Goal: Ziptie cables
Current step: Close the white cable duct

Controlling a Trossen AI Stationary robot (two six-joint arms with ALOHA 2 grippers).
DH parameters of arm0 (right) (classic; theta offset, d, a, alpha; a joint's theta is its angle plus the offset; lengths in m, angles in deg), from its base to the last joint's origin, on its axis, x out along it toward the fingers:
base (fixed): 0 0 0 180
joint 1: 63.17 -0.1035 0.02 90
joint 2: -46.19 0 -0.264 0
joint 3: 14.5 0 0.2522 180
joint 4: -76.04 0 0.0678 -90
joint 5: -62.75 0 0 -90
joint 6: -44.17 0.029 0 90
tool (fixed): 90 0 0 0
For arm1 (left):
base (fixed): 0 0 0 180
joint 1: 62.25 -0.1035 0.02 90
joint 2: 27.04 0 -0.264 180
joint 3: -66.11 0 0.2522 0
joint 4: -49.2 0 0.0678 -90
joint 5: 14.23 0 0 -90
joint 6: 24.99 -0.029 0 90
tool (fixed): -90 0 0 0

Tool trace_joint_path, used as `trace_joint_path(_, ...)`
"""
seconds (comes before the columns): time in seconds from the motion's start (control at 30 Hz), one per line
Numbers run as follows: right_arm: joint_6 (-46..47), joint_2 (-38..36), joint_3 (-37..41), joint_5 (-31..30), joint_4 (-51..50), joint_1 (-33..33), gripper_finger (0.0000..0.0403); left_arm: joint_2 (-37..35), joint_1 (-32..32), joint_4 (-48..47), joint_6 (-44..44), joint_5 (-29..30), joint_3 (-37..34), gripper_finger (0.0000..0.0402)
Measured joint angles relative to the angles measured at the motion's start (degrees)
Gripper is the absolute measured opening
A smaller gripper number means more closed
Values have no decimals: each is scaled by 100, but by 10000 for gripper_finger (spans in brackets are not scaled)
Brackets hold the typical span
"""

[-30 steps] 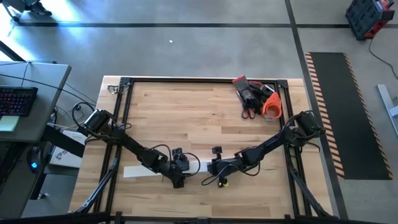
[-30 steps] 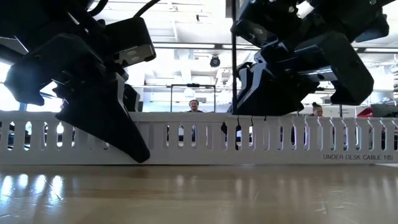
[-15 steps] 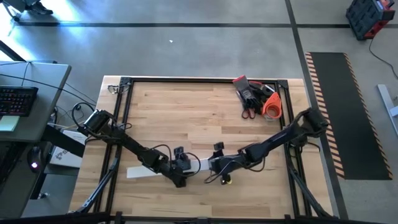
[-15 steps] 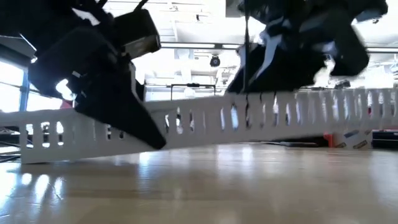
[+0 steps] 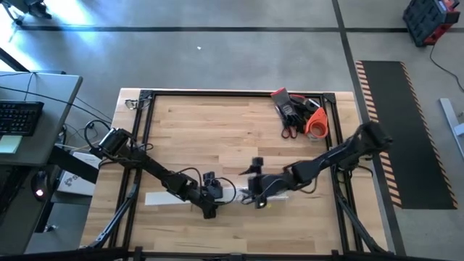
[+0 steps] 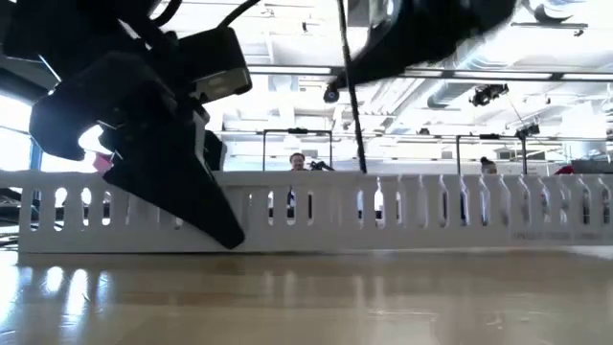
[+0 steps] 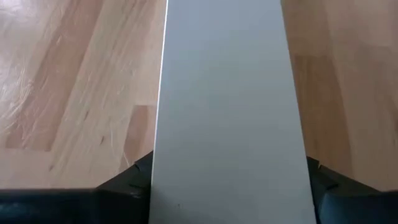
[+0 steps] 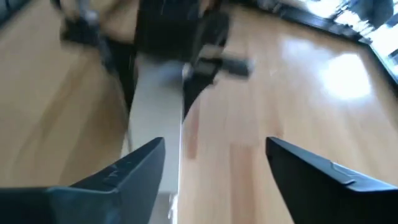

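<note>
Left gripper [image 5: 210, 199] clamps slotted cable channel [image 6: 402, 213] on bench [image 5: 217, 130]; right gripper [image 8: 214, 162] wide, empty. Next, probably grip channel with right gripper too.

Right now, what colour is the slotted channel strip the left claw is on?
White, with a row of vertical slots. The channel strip shows best in the low view; the left claw is closed on it.

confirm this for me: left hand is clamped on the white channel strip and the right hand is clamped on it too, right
Not quite. The left hand does grip the white channel strip, but the right hand is open and holds nothing; its fingers stand wide apart above the table, as the right wrist view shows.
</note>
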Motion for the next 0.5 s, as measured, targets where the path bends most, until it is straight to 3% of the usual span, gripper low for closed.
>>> trace_joint_path(0.23,262,-274,-6,652,-216,56,322,0,18,-69,12,-44,-9,192)
trace_joint_path(0.33,497,-63,53,1036,-429,31,336,-2,22,-64,7,-26,-9,192)
trace_joint_path(0.5,895,463,39,1062,-310,-76,350,-2,42,-46,7,-26,-16,192)
